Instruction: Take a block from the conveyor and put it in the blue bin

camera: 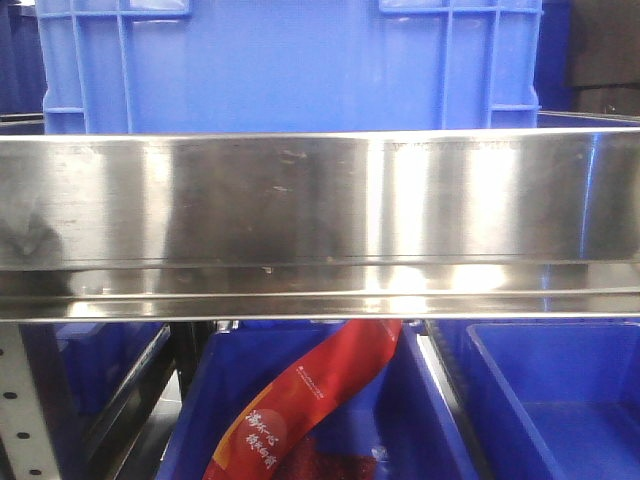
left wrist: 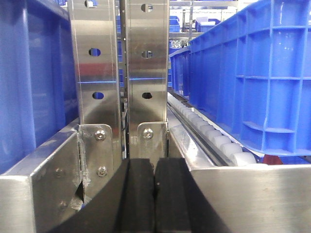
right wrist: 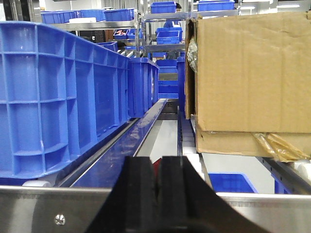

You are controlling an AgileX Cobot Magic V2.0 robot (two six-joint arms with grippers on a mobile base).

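Front view gives me no conveyor belt and no block; neither shows in any of my three views. What I get there is a steel rail (camera: 320, 225) spanning the whole width, a blue crate (camera: 290, 65) standing behind it, and below it two more blue bins, the middle bin (camera: 240, 400) with a red banner (camera: 300, 405) draped into it and the right bin (camera: 560, 400) beside that.

On the left wrist view my left gripper (left wrist: 155, 199) sits at the near edge with its black pads pressed together, only a thin seam between them and nothing held. Just beyond it stand two perforated steel uprights (left wrist: 119, 63). To the right a roller track (left wrist: 209, 133) runs away from me with a large blue crate (left wrist: 257, 77) resting on it.

On the right wrist view my right gripper (right wrist: 158, 194) is likewise closed, pads meeting, empty. A long blue crate (right wrist: 63, 97) fills the left side, and a cardboard box (right wrist: 250, 77) sits on the right, near the gripper.
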